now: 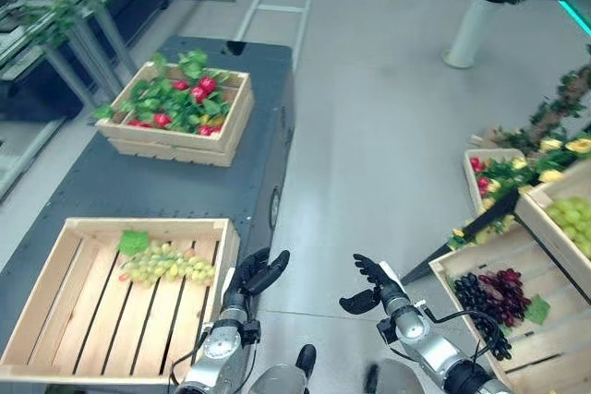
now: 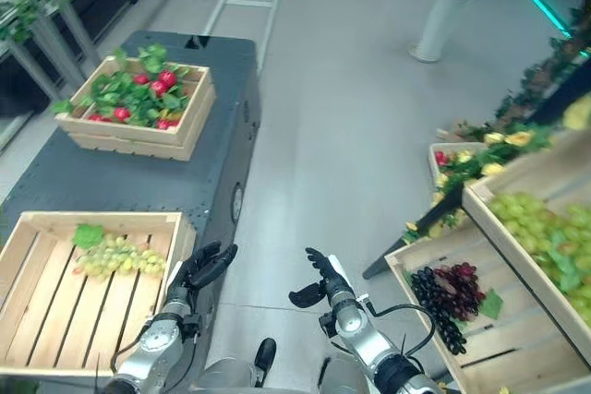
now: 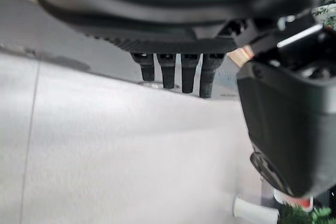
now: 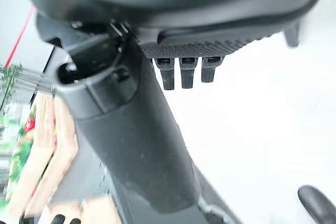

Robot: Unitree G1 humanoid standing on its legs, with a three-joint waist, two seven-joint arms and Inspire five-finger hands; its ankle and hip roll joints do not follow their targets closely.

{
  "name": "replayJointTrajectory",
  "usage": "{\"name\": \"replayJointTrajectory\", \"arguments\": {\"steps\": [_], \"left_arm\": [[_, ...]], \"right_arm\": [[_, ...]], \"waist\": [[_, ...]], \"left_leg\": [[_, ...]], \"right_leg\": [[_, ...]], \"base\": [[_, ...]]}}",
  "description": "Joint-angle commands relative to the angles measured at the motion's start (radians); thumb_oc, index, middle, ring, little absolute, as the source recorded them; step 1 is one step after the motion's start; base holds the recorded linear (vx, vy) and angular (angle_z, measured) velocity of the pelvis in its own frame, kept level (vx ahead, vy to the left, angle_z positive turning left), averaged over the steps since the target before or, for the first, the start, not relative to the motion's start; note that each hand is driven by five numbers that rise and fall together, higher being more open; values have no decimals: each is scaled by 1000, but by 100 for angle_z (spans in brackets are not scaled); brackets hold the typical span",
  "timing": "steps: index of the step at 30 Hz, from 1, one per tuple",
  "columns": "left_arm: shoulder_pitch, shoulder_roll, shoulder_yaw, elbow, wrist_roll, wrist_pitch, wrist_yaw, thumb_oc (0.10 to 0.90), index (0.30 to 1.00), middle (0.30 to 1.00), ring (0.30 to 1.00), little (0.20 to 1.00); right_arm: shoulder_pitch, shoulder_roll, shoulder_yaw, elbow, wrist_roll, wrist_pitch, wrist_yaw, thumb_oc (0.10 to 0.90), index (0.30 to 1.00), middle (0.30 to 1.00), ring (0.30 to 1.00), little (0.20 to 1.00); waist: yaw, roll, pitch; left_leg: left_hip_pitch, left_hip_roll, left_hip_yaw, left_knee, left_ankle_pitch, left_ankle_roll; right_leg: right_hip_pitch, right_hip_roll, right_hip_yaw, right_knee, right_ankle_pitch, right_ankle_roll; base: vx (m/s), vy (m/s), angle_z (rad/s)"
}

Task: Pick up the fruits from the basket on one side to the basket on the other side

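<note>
A bunch of green grapes (image 1: 168, 268) with a leaf lies in the near wooden crate (image 1: 55, 316) on the dark table at the left. On the right, a slanted crate (image 1: 517, 339) holds dark purple grapes (image 1: 487, 300); the crate (image 1: 554, 228) above it holds green grapes (image 1: 572, 219). My left hand (image 1: 251, 280) hovers beside the near crate's right wall, fingers relaxed, holding nothing. My right hand (image 1: 374, 285) hangs over the floor between table and stand, open and empty.
A far crate (image 1: 175, 140) with red fruit and green leaves sits further back on the table (image 1: 185, 186). A small crate (image 1: 489, 173) with yellow and red fruit lies on the right. A white planter (image 1: 471, 29) stands on the floor behind.
</note>
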Motion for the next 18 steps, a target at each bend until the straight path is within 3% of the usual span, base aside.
{"name": "replayJointTrajectory", "arguments": {"steps": [1, 3, 6, 10, 13, 15, 17, 18], "left_arm": [[-88, -27, -44, -51, 11, -80, -53, 800, 900, 900, 900, 900], [-93, -29, -48, -46, 7, -81, -51, 800, 900, 900, 900, 900], [-80, -34, -56, -57, 59, -87, -70, 800, 900, 900, 900, 900], [-67, -23, -92, -106, 153, -77, -75, 800, 900, 900, 900, 900], [-78, -10, -119, -118, 162, -60, -94, 800, 900, 900, 900, 900], [-82, -8, -131, -131, 131, -48, -118, 800, 900, 900, 900, 900], [-88, -12, -145, -141, 106, -38, -141, 800, 900, 900, 900, 900], [-104, -18, -162, -149, 109, -27, -164, 800, 900, 900, 900, 900]], "right_arm": [[-93, -12, -48, -10, 51, -90, -75, 800, 900, 900, 900, 900], [-98, -11, -50, -1, 50, -92, -75, 800, 900, 900, 900, 900], [-106, -14, -72, -7, 46, -89, -60, 800, 900, 900, 900, 900], [-78, -47, -88, -37, 20, -81, -47, 800, 900, 900, 900, 900], [-77, -62, -96, -37, 4, -79, -70, 800, 900, 900, 900, 900], [-65, -67, -106, -36, -7, -82, -110, 800, 900, 900, 900, 900], [-41, -67, -122, -40, -25, -67, -190, 800, 900, 900, 900, 900], [-11, -72, -141, -47, -18, -63, -248, 800, 900, 900, 900, 900]], "waist": [[-38, -26, -7], [-41, -27, -9], [-18, -49, -37], [-9, -58, -61], [-8, -58, -65], [-16, -58, -64], [-39, -56, -64], [-61, -59, -61]], "left_leg": [[53, -71, 4, -45, -149, -17], [50, -74, -5, -43, -150, -17], [64, -45, 0, -19, -167, -34], [71, -22, 27, 5, -188, -52], [58, -2, 85, 28, -194, -64], [50, 17, 150, 42, -194, -73], [27, 41, 287, 67, -191, -87], [-16, 72, 429, 133, -184, -109]], "right_leg": [[-14, 65, 166, -161, 145, 16], [-12, 69, 172, -155, 140, 14], [102, 28, 103, -213, 112, 2], [181, 17, 82, -302, 110, -14], [218, 8, 38, -325, 94, -28], [242, 5, -12, -322, 73, -38], [263, 1, -72, -319, 52, -49], [277, -11, -131, -334, 49, -53]], "base": [[132, -250, 139], [108, -169, 179], [313, -363, 166], [175, -202, 10], [81, -143, 3], [48, -93, 46], [3, -42, 91], [-48, -40, 133]]}}
